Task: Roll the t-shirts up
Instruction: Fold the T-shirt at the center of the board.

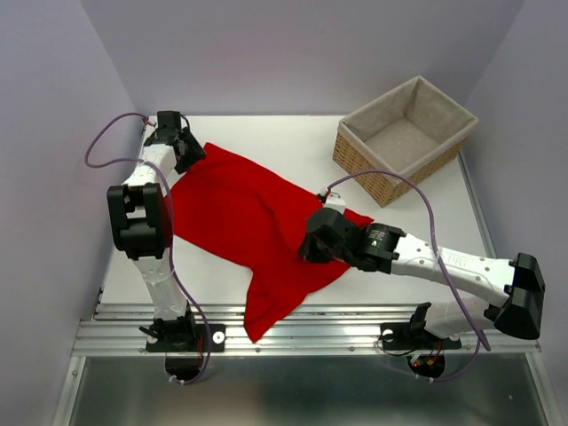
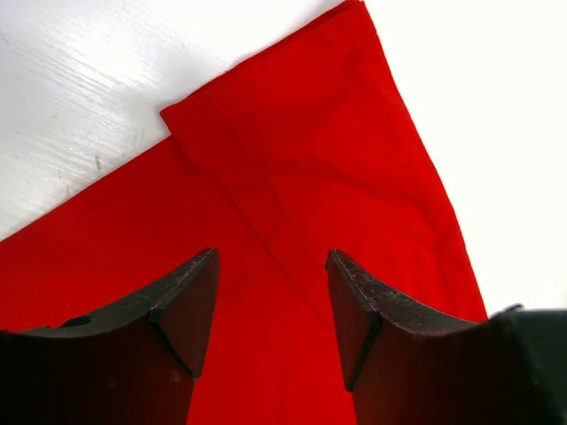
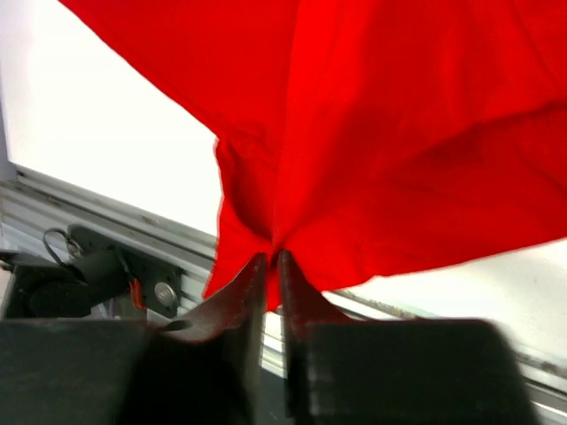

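The bright red t-shirt [image 1: 244, 217] lies spread across the white table, one end hanging over the near edge. My right gripper [image 1: 311, 251] is shut on a pinch of its fabric [image 3: 372, 159] near the middle right and holds it lifted off the table; the gripper [image 3: 273, 261] shows closed in the right wrist view. My left gripper [image 1: 191, 151] is open at the shirt's far left corner; in the left wrist view it [image 2: 270, 266] hovers just over a folded edge of the red fabric [image 2: 292, 177], holding nothing.
A wicker basket [image 1: 406, 138] with beige lining stands at the back right. The table's metal rail [image 1: 293, 337] runs along the near edge. Grey walls close in on both sides.
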Robot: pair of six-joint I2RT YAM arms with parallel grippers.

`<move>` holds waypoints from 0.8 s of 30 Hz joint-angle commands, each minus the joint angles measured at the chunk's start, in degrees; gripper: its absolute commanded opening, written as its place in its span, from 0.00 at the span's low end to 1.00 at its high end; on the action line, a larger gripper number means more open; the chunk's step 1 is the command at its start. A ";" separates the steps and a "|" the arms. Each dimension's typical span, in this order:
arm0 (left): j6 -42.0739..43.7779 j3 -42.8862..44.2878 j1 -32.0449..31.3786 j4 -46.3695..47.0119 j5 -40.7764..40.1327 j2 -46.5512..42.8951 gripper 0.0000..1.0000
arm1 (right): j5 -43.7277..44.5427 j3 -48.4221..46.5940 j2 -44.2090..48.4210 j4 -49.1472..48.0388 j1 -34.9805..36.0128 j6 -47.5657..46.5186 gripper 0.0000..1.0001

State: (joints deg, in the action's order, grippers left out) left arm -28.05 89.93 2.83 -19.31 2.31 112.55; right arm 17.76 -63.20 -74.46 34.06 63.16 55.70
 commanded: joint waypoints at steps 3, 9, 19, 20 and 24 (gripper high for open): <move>0.98 2.00 -0.72 -0.20 0.16 0.12 0.62 | -3.52 7.56 1.86 1.52 2.59 4.84 0.51; 1.60 1.83 -2.12 -0.03 0.51 -0.05 0.63 | 5.00 10.20 4.40 7.06 1.80 6.09 0.61; 2.12 -0.89 -4.94 1.99 2.26 -3.04 0.63 | 5.11 8.27 0.28 1.72 -20.16 -3.48 0.44; 2.30 -1.07 -5.03 2.26 2.53 -3.04 0.63 | 4.31 7.92 -0.33 0.49 -22.00 -4.45 0.43; 3.00 -1.60 -5.64 2.35 3.14 -2.69 0.63 | 1.93 4.94 -4.90 -4.08 -28.52 -9.46 0.43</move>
State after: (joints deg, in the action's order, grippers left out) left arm -26.74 89.36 -2.24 -18.41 4.32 112.64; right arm 21.10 -53.58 -76.47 36.45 38.33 52.51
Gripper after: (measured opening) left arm 0.629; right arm 0.433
